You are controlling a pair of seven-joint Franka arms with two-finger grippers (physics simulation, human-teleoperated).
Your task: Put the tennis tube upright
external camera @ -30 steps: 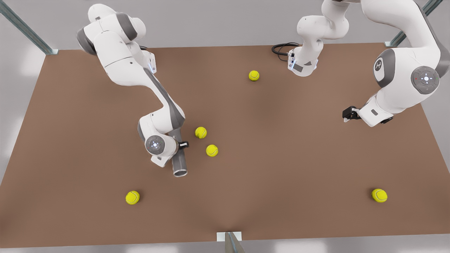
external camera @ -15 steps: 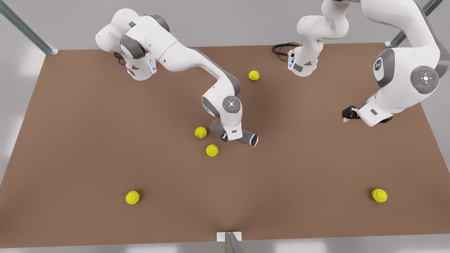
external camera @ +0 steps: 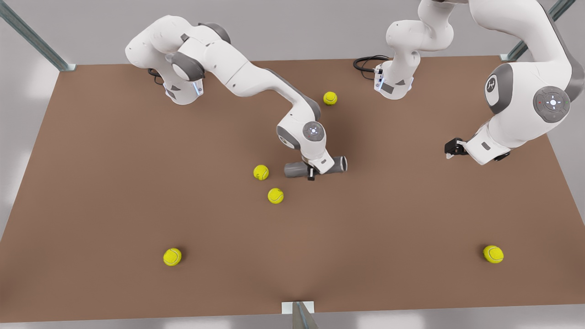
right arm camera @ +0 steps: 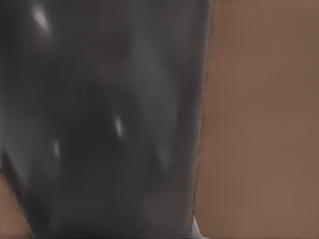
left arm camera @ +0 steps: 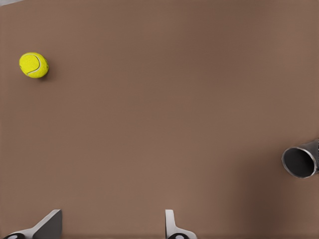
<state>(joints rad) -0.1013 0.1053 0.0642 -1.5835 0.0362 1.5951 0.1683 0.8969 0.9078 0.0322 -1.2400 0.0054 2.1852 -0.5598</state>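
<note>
Gripping the tennis tube (external camera: 295, 169) mid-body, the right pincer (external camera: 311, 174) is sitting near the worktop's (external camera: 114, 192) centre, its fingers closed across the grey cylinder. The tube is lying roughly level, not upright, with its open silvery-rimmed end pointing toward the front view's right. In the right wrist view the tube's dark metallic wall (right arm camera: 104, 119) is taking up most of the frame, with brown worktop beside it.

Two tennis balls (external camera: 261, 172) (external camera: 275, 195) are lying near the tube's closed end, on the front view's left, apart from it. Another ball (external camera: 330, 98) is sitting farther back, one (external camera: 172, 257) near the front-left, and one (external camera: 493, 254) near the front-right.

The left pincer (external camera: 452, 147) is waiting well apart, over the front view's right side, holding nothing. In the left wrist view its fingers (left arm camera: 47, 226) are spread wide over bare worktop, with the tube's open mouth (left arm camera: 300, 161) at the frame edge and one ball (left arm camera: 34, 65) farther off.
</note>
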